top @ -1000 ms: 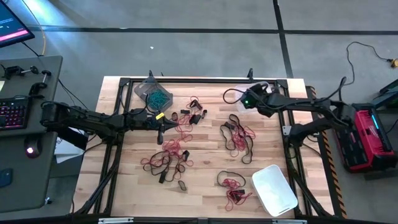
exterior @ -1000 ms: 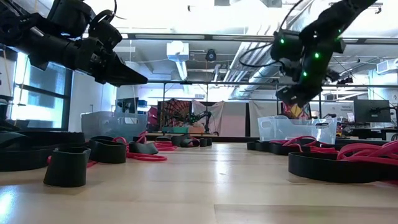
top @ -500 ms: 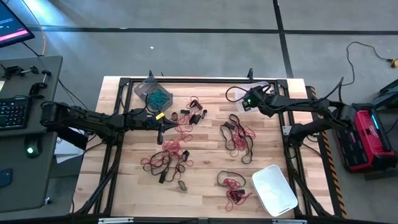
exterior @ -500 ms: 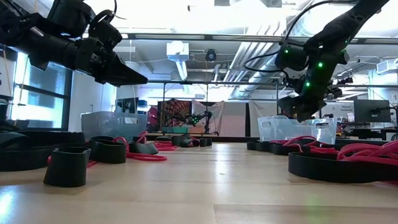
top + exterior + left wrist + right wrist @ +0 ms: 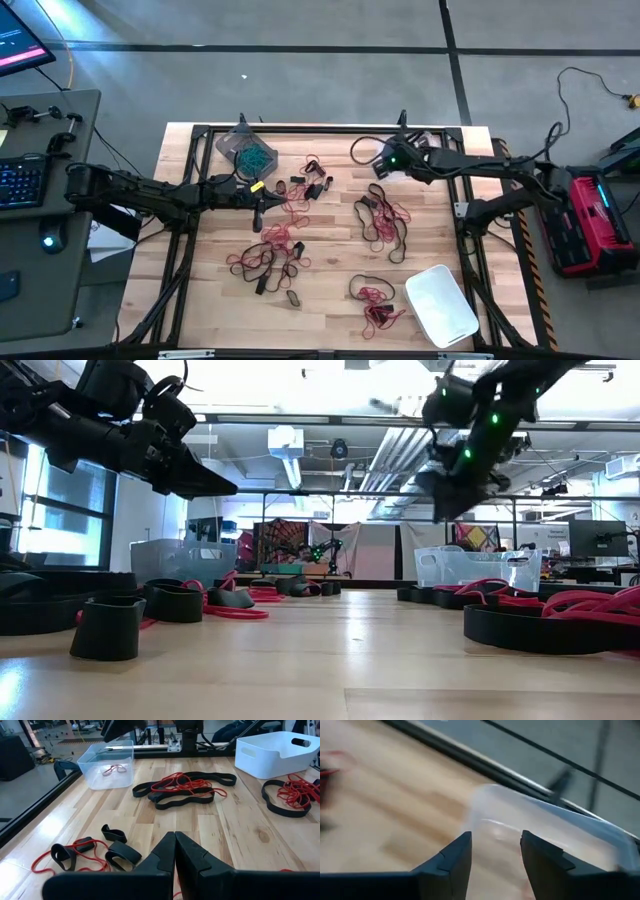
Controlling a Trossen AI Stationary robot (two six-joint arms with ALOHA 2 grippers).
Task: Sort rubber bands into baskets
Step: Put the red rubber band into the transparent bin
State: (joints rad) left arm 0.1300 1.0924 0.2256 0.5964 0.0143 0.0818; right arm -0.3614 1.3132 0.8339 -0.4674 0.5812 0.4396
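Observation:
Red and black rubber bands lie in loose heaps on the wooden table [image 5: 330,270]: one heap mid-table [image 5: 385,220], one left of centre [image 5: 268,256], one near the front [image 5: 375,300]. Teal bands fill the grey-tinted basket [image 5: 246,150] at the far left. The clear basket [image 5: 424,140] stands at the far right with a red band [image 5: 115,769] inside. The white basket [image 5: 441,305] stands at the near right. My right gripper [image 5: 496,855] hangs open and empty above the table, beside the clear basket [image 5: 545,830]. My left gripper [image 5: 175,852] hovers shut and empty over the bands left of centre.
Black frame rails [image 5: 330,128] run along the table's edges. A desk with a keyboard [image 5: 20,182] stands off the left side, and a red-and-black device [image 5: 590,215] lies on the floor to the right. Bare wood shows at the table's near left [image 5: 200,300].
My right gripper has dipped beside the clear basket, then risen and swung toward the table's left. The left arm and the band heaps have stayed where they were.

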